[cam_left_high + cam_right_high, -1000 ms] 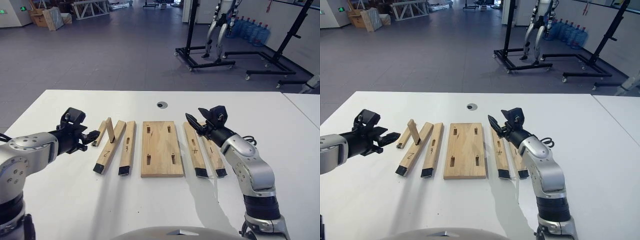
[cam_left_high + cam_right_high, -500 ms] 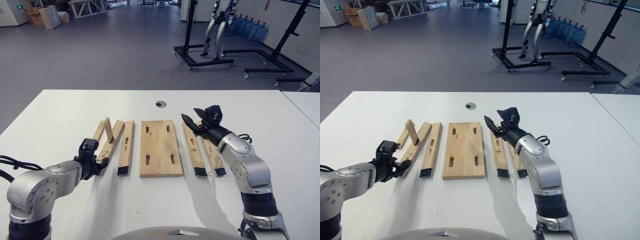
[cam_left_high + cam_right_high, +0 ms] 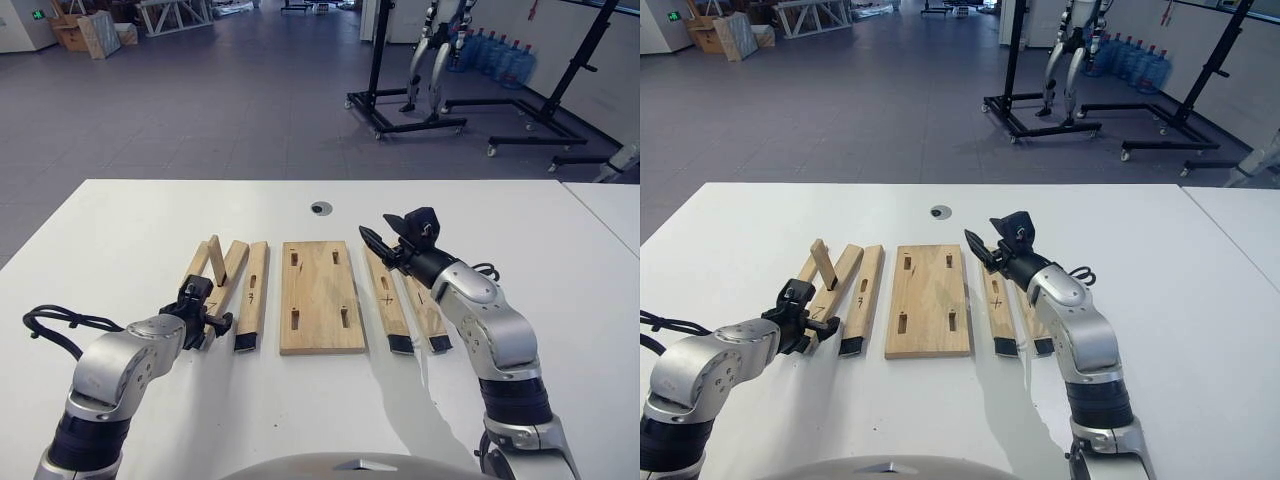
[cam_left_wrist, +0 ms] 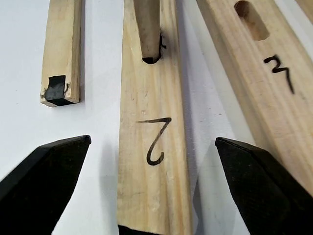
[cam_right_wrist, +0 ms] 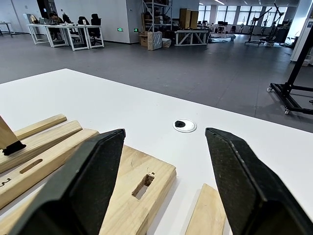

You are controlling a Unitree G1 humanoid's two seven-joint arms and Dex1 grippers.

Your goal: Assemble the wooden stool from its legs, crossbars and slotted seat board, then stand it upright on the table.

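Left end effector (image 3: 205,318), gaping empty like right end effector (image 3: 380,235), reached leg (image 3: 224,278) on white table (image 3: 110,225).

A smooth grey floor (image 3: 200,110) stretches far behind the white table (image 3: 110,215). A round cable grommet (image 3: 321,208) sits near the table's far edge. Beyond its far right corner stand black wheeled frames (image 3: 379,50), a hanging humanoid robot (image 3: 443,15) and blue water bottles (image 3: 500,55). Far beyond its left corner lie cardboard boxes (image 3: 75,35) and a metal truss (image 3: 180,12). A second white table (image 3: 615,220) stands just beside its right edge.
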